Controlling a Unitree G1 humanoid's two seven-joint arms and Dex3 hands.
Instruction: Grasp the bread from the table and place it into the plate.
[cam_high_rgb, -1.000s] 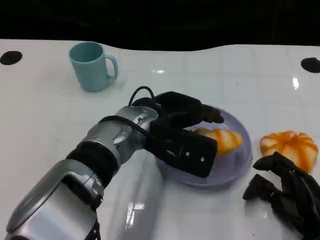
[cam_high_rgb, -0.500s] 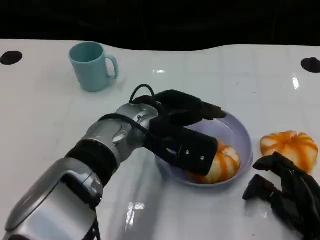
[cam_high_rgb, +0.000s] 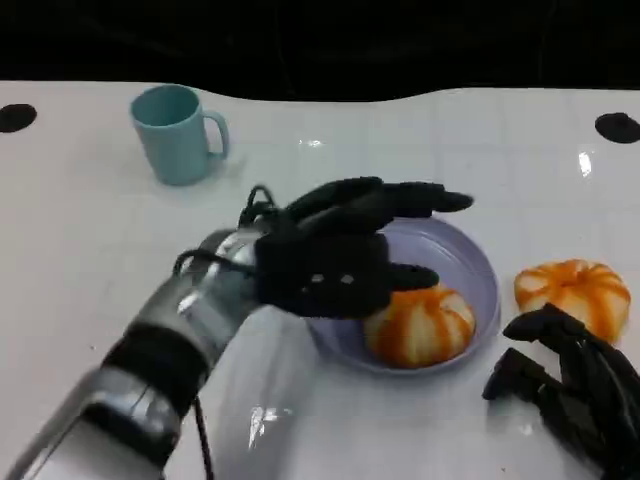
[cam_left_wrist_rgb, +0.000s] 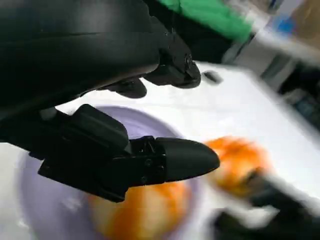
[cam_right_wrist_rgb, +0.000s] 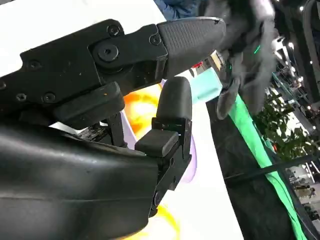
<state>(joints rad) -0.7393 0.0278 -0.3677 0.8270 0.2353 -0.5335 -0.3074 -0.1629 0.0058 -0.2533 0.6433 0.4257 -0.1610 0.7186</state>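
An orange-and-white striped bread roll (cam_high_rgb: 420, 326) lies in the lavender plate (cam_high_rgb: 476, 262) at the table's middle. My left hand (cam_high_rgb: 340, 252) hovers over the plate's left half with fingers spread, holding nothing; the roll sits free just right of its palm. The left wrist view shows those fingers (cam_left_wrist_rgb: 180, 159) above the blurred roll (cam_left_wrist_rgb: 140, 210) and plate (cam_left_wrist_rgb: 35, 200). A second striped roll (cam_high_rgb: 573, 293) lies on the table right of the plate. My right hand (cam_high_rgb: 567, 385) rests low at the right, fingers apart and empty, just in front of that second roll.
A light blue mug (cam_high_rgb: 176, 132) stands at the back left. Dark round marks (cam_high_rgb: 617, 127) sit near the far corners of the white table (cam_high_rgb: 80, 260). The right wrist view shows my right hand's fingers (cam_right_wrist_rgb: 165, 120) and green cloth beyond the table.
The roll has dropped from my left hand into the plate and now lies free. The left hand has opened and lifted. The right hand has stayed put.
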